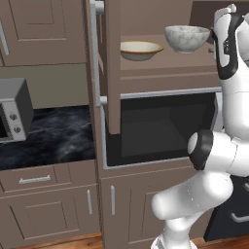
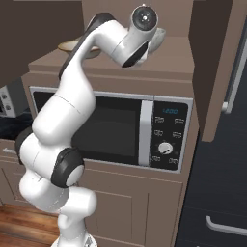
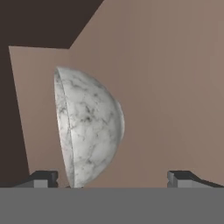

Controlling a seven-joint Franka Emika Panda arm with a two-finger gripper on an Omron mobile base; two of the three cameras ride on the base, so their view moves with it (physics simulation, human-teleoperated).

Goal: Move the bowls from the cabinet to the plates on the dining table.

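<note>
Gripper [image 3: 113, 178] wide open and empty before marbled bowl [image 3: 87, 127], cream bowl [image 1: 140, 49] beside it on brown cabinet shelf [image 1: 165, 63], built-in microwave [image 2: 120, 130] below

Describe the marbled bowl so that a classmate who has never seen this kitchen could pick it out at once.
Find the open wooden cabinet above the built-in microwave. Two bowls sit on its shelf. The marbled bowl is the deeper, grey-white veined one on the right, unlike the shallow cream bowl with a tan rim.

Grey-white marbled bowl [image 1: 187, 38]; cream bowl [image 1: 140, 49] with a tan-brown rim at its 9 o'clock. Brown wooden cabinet [image 1: 113, 68]. Black, white-veined marble counter [image 1: 53, 133]. Grey microwave [image 1: 13, 111], perhaps silver-trimmed.
</note>
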